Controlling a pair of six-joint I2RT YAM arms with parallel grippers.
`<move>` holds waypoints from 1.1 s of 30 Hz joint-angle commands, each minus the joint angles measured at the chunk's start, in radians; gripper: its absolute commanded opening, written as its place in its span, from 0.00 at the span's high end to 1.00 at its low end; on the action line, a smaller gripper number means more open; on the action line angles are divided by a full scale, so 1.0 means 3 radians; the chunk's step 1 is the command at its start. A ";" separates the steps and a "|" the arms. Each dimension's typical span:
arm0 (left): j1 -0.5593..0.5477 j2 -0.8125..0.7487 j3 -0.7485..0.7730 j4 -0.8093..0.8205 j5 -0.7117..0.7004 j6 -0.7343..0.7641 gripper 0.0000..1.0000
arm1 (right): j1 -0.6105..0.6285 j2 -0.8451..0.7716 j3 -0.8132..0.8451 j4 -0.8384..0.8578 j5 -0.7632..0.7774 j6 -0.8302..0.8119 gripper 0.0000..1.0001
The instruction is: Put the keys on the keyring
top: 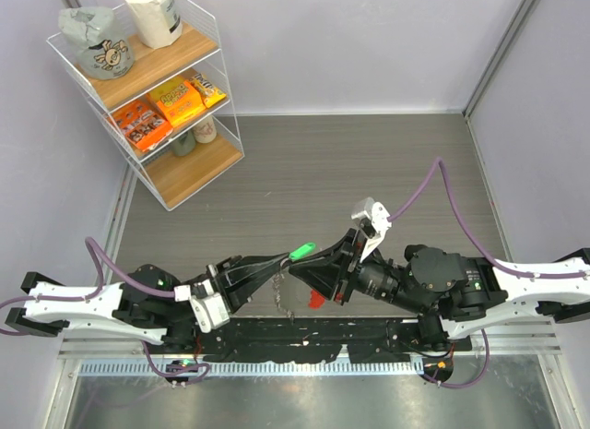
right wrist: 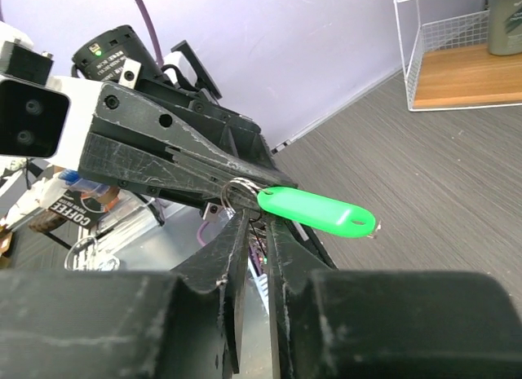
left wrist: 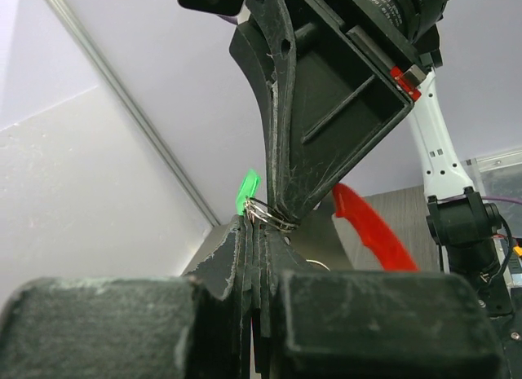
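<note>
Item: keyring (left wrist: 269,215), held clear of the grey wood-grain table (top: 369,161) between two arms, in front of their bases. We recorded its silvery wire coil at the exact spot where both pincers met tip to tip. The left gripper (left wrist: 256,232) had its fingers pressed together on the coil from one side. The right gripper (right wrist: 254,226), closed to a thin slit, seemed to pinch the same coil from the opposite side. We judged this paired grip a way to steady the ring and work its turns apart, since the wire is too fine for one pincer to manage. Attached: the green key (right wrist: 318,209), a flat bright head with a small eyelet, jutting sideways from the coil and touching it; whether it was fully threaded we could not tell. Pendant parts: a red arc (left wrist: 371,228) curving away below the right pincer, and a short chain (top: 279,289) hanging from the meeting point toward the table. The black key we could not identify in any view. Also present: a wire shelf rack (top: 198,161) with snack packets, well apart at the far left corner.
</note>
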 commanded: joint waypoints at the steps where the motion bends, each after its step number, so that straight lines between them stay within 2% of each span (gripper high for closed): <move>1: -0.0027 0.0033 -0.0005 0.0262 0.0039 -0.0004 1.00 | 0.0001 0.0001 0.0077 0.0315 -0.0132 -0.0093 0.86; 4: -0.0022 0.0063 -0.0035 0.0298 0.0019 0.0006 1.00 | -0.0004 -0.0019 0.0026 0.0392 -0.0143 -0.0149 0.94; 27: -0.0022 0.0176 -0.0153 0.0635 -0.0145 0.0082 1.00 | 0.0001 -0.0499 -0.0536 0.0361 0.0098 0.0132 0.95; 33: -0.0022 0.0206 -0.0316 0.1090 -0.0324 0.0236 1.00 | 0.0001 -0.0581 -0.0628 0.0326 0.0123 0.0193 0.95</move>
